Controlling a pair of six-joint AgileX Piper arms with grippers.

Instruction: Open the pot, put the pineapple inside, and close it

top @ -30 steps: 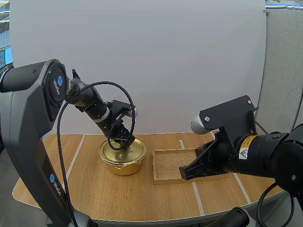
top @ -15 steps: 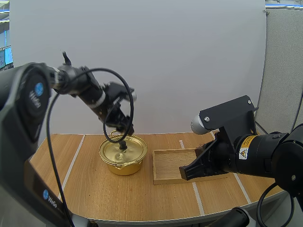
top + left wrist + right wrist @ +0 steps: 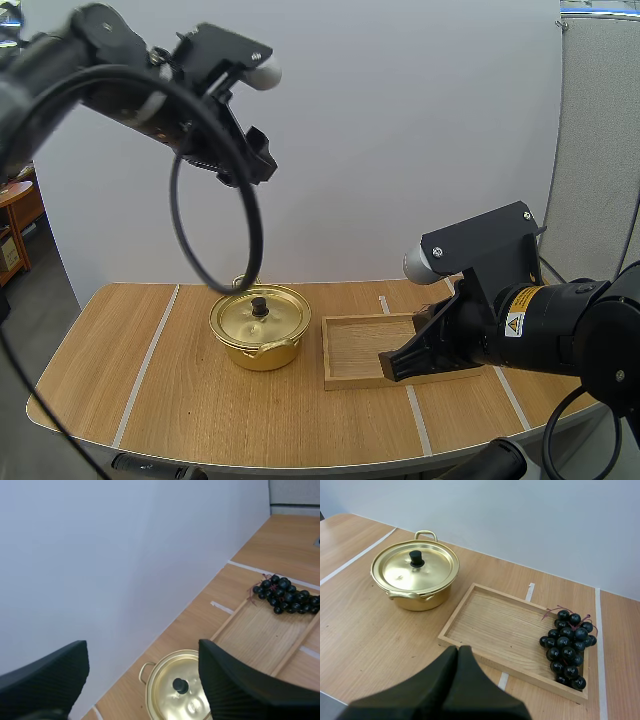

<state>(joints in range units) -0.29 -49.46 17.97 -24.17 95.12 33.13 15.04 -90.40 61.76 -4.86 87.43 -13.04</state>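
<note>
Hovering high above pot (image 3: 262, 340), left end effector (image 3: 252, 160) spread wide, empty. Right end effector (image 3: 395, 365) pinched closed, empty, near front edge of tray (image 3: 490, 620). Lid (image 3: 400, 575) on pot; fruit in tray is grapes (image 3: 567, 645). Risk: long descent drifts off small knob (image 3: 416, 556), grip slips, lid tilts.

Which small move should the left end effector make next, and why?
Probably raise the left end effector away from the knob: it hangs open high above the pot, the lid is on, and the grapes lie in the tray.
</note>
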